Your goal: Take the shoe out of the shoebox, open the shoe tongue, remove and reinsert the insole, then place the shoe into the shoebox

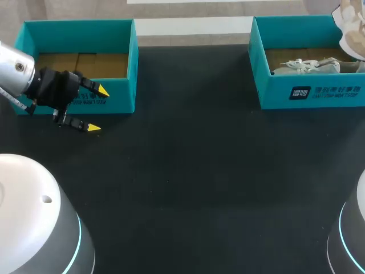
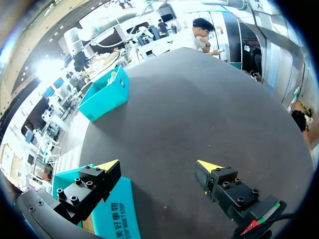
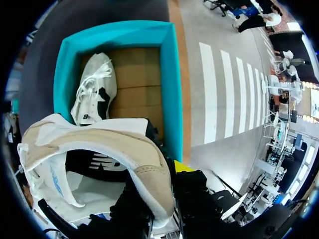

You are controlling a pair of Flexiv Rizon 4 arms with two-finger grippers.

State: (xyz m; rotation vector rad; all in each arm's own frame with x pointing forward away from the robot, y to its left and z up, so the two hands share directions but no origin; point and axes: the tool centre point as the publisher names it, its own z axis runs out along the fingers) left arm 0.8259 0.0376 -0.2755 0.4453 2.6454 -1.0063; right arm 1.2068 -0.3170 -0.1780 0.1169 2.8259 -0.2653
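My right gripper (image 3: pixel 167 191) is shut on the heel collar of a beige and white shoe (image 3: pixel 99 149), held up over the right teal shoebox (image 3: pixel 172 84). In the head view that shoe (image 1: pixel 349 25) shows at the far right, above the box (image 1: pixel 311 94); the gripper itself is hidden there. A second white shoe (image 3: pixel 94 89) lies on its side inside the box (image 1: pixel 308 65). My left gripper (image 1: pixel 98 109) stands open and empty in front of the left teal box (image 1: pixel 134 63), its fingers (image 2: pixel 112 167) wide apart over the black table.
The left teal box (image 2: pixel 112 214) sits right beside my left gripper, its brown floor bare. The right shoebox (image 2: pixel 107 97) lies far ahead of the left gripper across the black tabletop (image 1: pixel 188 171). My arms' white bases (image 1: pixel 34 217) fill the near corners.
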